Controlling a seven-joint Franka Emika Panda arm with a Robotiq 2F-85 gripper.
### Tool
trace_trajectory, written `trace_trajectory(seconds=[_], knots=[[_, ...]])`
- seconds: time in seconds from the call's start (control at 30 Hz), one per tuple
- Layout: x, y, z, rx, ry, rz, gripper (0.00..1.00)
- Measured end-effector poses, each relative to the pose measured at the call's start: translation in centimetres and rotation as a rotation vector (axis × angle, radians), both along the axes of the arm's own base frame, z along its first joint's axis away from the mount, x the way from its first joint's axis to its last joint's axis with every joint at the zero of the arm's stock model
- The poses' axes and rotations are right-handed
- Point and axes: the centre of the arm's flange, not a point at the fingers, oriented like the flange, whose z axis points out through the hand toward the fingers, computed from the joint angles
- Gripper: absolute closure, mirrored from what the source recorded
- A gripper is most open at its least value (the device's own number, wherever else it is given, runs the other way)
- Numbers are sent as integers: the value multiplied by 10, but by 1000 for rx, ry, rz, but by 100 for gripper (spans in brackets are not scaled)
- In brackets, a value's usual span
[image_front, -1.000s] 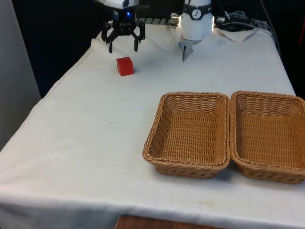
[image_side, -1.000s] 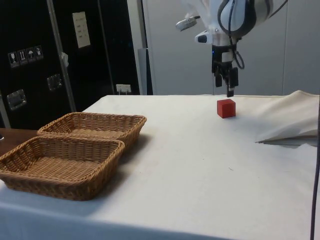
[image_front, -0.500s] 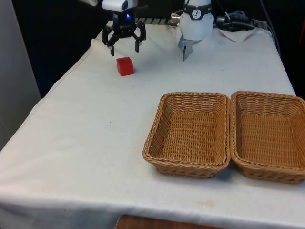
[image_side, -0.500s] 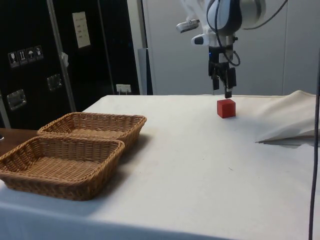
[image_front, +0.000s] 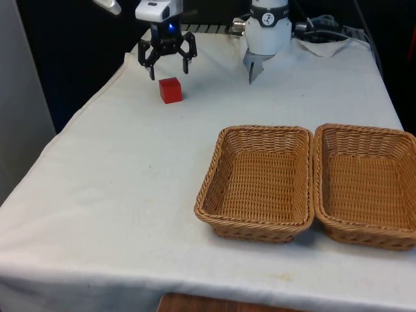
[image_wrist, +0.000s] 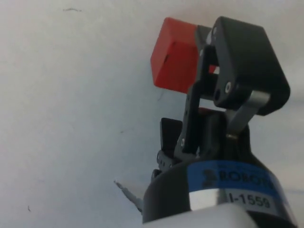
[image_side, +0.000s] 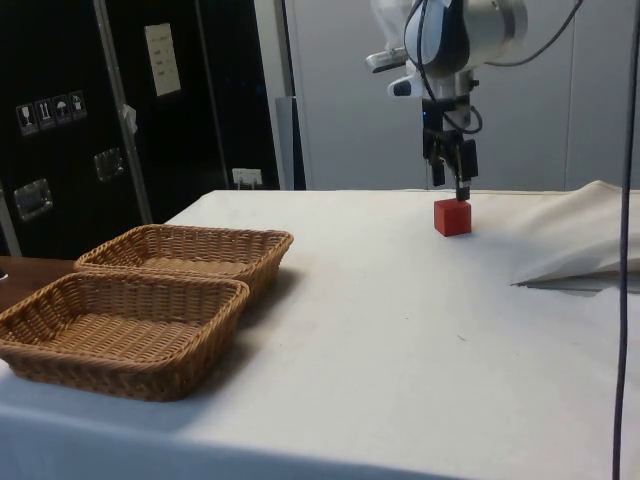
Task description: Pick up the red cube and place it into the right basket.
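red cube (image_front: 170, 90) sits on the tabletop (image_front: 130, 169), untouched, just at 6 o'clock of the fingers (image_front: 168, 68) in the front view. they hang spread apart, tips a little above the cube's top. two wicker baskets lie side by side well off towards 4 o'clock: left basket (image_front: 257, 182), then right basket (image_front: 364, 185).

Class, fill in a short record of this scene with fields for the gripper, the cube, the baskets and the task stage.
gripper: gripper open, above the red cube, not holding it
red cube: red cube on the white cloth, near the table's far end
baskets: two wicker baskets side by side, left basket and right basket, both with nothing inside
task stage: cube not yet grasped
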Motion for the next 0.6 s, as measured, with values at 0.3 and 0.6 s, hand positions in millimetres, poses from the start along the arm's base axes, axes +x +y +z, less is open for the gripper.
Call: trace_trajectory(seconds=[0.3,0.6], knots=[[8,-14,-6,-14,24,-14,0],[5,-13,-18,5,37,-29,0]])
